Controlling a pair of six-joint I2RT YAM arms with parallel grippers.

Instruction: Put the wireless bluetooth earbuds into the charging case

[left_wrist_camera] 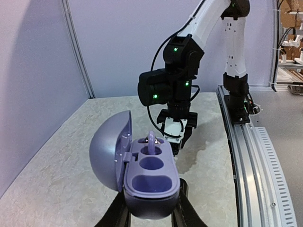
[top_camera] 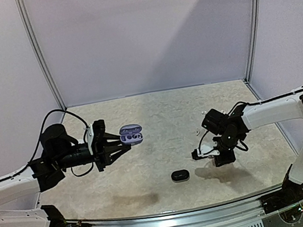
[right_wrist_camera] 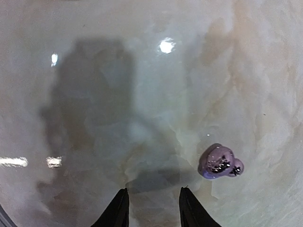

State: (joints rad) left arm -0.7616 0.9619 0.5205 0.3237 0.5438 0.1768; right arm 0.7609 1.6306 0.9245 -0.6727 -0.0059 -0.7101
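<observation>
**Spotter:** Where's the case?

**Operator:** My left gripper (left_wrist_camera: 151, 218) is clamped on the open lilac charging case (left_wrist_camera: 151, 182), held off the table. One earbud (left_wrist_camera: 151, 140) sits in its far well.

**Spotter:** And the other?

**Operator:** A loose earbud (right_wrist_camera: 220, 162) lies on the table (right_wrist_camera: 142, 71), at two o'clock from my right gripper (right_wrist_camera: 154, 208), whose jaws are parted and empty. I judge pickup is next: shift over it, descend, close gently.

A lavender charging case (left_wrist_camera: 152, 187) and a glossy lavender earbud (right_wrist_camera: 219, 162) stand out against the beige, marbled counter (top_camera: 159, 124). An oval object (top_camera: 179, 175) is black.
</observation>
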